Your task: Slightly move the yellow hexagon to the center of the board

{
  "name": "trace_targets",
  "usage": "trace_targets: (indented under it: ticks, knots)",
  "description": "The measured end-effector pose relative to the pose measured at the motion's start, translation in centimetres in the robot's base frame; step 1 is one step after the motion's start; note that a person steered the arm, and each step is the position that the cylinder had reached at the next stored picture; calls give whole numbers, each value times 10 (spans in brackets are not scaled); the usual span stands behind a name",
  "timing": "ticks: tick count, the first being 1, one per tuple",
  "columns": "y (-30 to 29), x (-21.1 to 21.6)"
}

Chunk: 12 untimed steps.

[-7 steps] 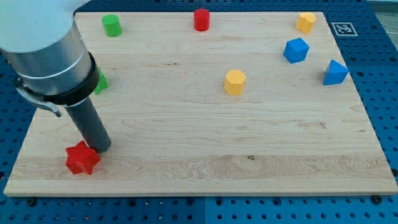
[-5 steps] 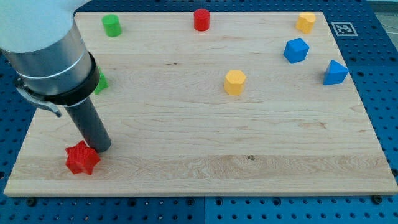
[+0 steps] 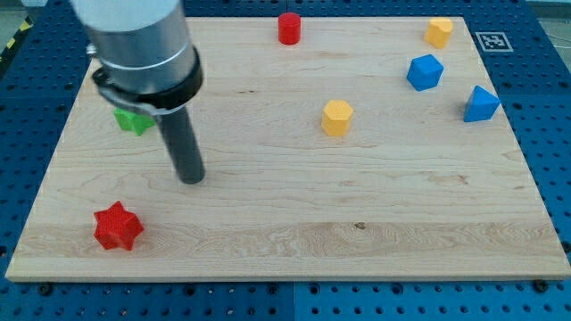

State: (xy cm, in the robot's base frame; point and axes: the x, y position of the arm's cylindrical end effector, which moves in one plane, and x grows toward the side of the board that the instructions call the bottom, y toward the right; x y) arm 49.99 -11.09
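Observation:
The yellow hexagon (image 3: pixel 336 117) sits on the wooden board (image 3: pixel 357 205), a little right of the middle and above it. My tip (image 3: pixel 192 177) rests on the board well to the left of the hexagon, above and to the right of the red star (image 3: pixel 118 226). Nothing touches the hexagon.
A red cylinder (image 3: pixel 288 28) stands at the top edge. A second yellow block (image 3: pixel 438 31) is at the top right. Two blue blocks (image 3: pixel 425 71) (image 3: pixel 481 104) lie at the right. A green block (image 3: pixel 133 119) is partly hidden behind the arm at the left.
The arm has moved right and up, away from the red star. The red star has stayed put. The green cylinder at the top left is now hidden by the arm.

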Motion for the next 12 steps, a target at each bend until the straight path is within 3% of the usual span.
trace_targets:
  ticks: [9, 10, 12]
  knots:
    - [26, -6]
    - [39, -6]
    - [121, -6]
